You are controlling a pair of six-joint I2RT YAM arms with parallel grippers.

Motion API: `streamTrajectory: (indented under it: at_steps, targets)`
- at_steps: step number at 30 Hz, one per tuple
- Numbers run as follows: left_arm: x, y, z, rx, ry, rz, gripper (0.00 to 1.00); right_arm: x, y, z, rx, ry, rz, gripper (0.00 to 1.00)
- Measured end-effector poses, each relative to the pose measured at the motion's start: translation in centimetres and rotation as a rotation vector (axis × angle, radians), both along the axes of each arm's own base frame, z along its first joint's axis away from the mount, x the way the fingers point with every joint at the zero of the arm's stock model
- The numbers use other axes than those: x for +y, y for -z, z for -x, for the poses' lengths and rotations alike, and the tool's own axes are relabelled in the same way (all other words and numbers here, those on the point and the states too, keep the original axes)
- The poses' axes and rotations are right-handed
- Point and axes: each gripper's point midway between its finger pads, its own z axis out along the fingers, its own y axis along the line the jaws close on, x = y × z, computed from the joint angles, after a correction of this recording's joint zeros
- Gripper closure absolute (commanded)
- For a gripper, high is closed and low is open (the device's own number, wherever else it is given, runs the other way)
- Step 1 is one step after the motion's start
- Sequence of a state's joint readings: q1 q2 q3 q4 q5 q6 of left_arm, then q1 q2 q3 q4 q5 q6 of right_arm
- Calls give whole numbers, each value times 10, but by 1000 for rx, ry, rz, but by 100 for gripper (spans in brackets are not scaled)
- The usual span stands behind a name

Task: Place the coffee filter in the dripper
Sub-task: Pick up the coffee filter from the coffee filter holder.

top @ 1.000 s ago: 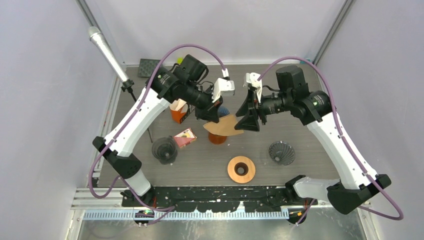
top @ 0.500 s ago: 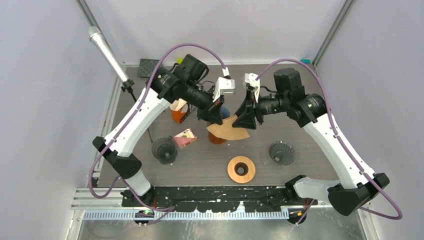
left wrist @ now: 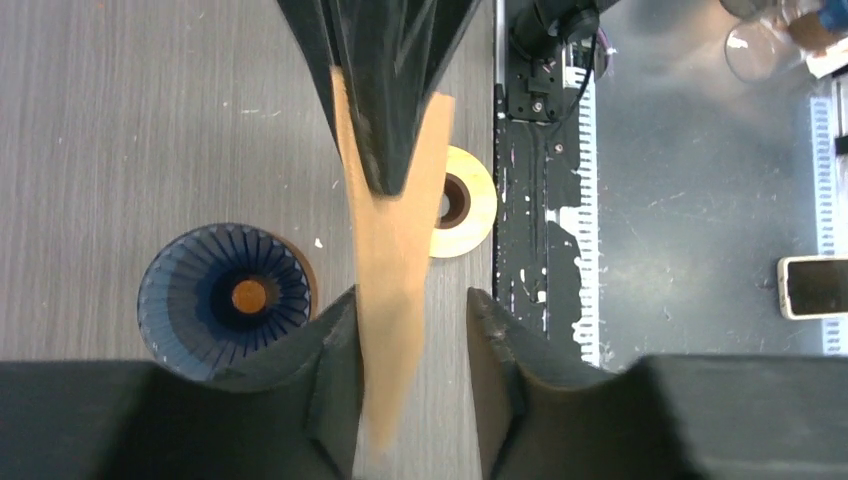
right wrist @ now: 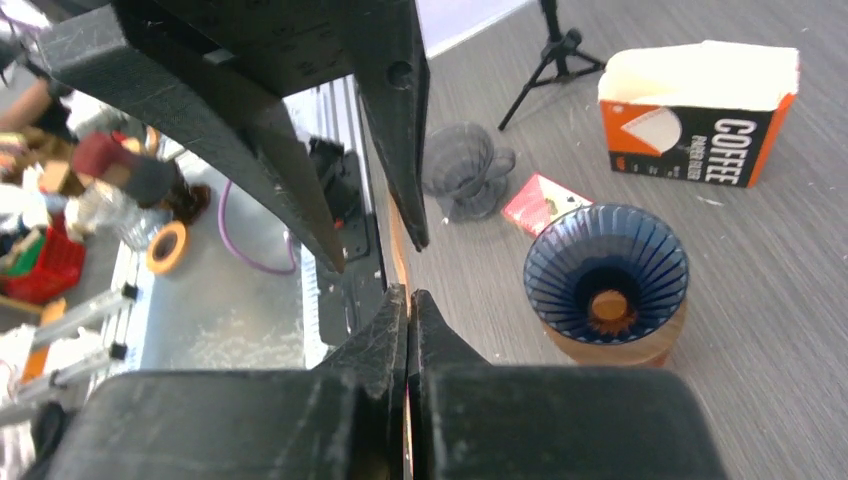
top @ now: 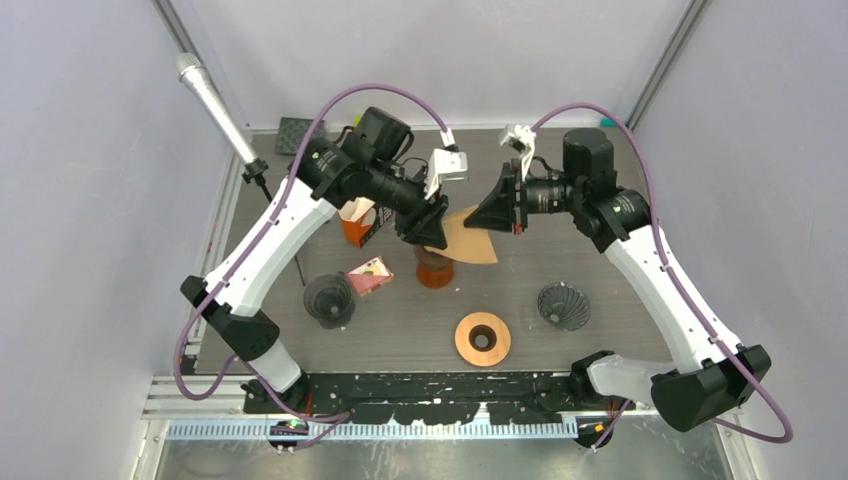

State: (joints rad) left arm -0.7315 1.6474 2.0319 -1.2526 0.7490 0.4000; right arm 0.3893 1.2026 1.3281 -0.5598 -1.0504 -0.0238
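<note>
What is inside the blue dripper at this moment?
Only its ribbed walls and the brown hole at the bottom; the blue dripper is empty. From above, the coffee filter and left claw hide its bowl.

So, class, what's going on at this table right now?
Two robot arms are passing a brown paper coffee filter between them in mid-air. The right gripper is shut on it, while the left gripper has its jaws apart around the other end. The blue dripper stands on the table close below, with no filter in it yet.
</note>
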Motion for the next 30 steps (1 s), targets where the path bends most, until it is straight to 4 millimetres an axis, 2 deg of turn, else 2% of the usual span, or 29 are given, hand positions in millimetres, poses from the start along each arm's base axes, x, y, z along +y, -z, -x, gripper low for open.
streamTrajectory:
  at_steps: [3,5,8,10,13,19,25,30]
  targets:
    - [8,-3,-9,-20,-38,37,28,-2,-10,-13,53,44,-69,99]
    - [23,-5,-16,-28,-89,73,22,-3,-16,-19,95,64,-113,99]
    - [43,-9,-19,-39,-146,126,19,-2,-26,-25,134,73,-178,100]
    - [54,-11,-19,-48,-164,171,18,-2,-34,-27,155,73,-218,100]
    - [59,-9,-17,-53,-163,224,21,-2,-45,-26,170,61,-265,99]
    - [45,-5,-29,-1,-139,300,31,-2,-55,-22,174,32,-310,100]
    - [35,-6,-34,76,-109,336,33,-2,-57,-21,176,24,-322,100]
    - [36,-13,-35,100,-102,367,36,-2,-56,-19,180,13,-326,99]
